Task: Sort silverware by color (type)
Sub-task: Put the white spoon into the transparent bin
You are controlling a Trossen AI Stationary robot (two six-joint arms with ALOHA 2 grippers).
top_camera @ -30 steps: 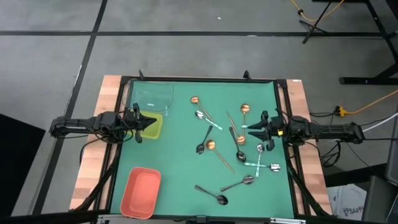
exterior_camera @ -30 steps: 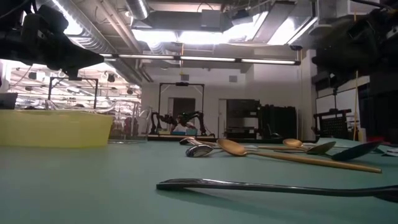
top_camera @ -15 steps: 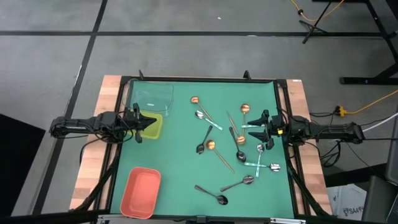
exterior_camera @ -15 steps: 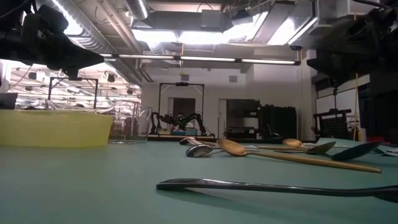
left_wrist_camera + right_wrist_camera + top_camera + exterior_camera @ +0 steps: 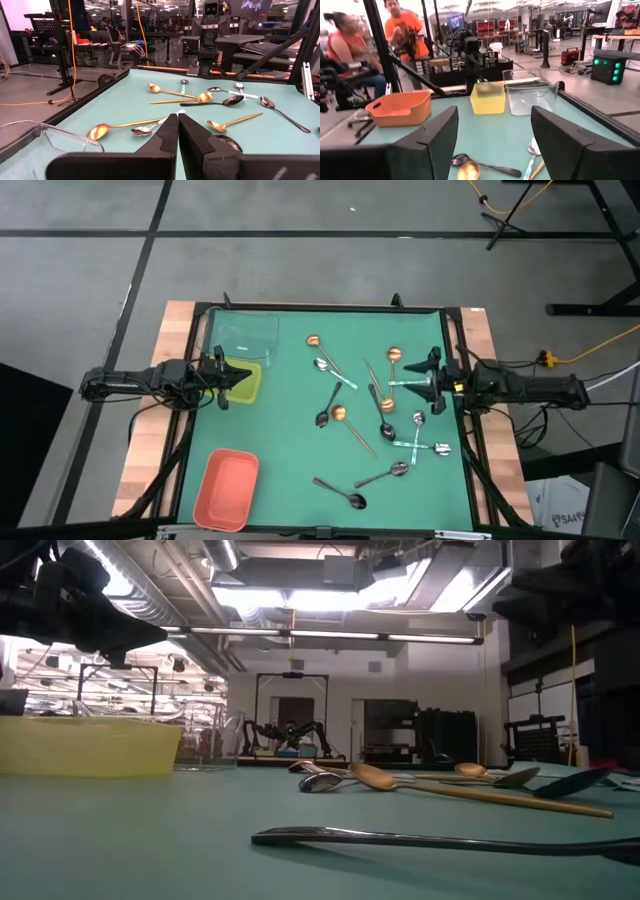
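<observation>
- My right end effector (image 5: 422,375) hangs partly open, holding nothing, above scattered spoons (image 5: 350,405) on the green counter (image 5: 290,430).
- My left end effector (image 5: 232,376), fingers pressed together and empty, waits over the yellow-green tray (image 5: 250,388).

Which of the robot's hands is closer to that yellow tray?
The left hand. It hangs right at the yellow tray, on the mat's left side. The right hand is far across the table, over the scattered spoons near the right edge.
</observation>
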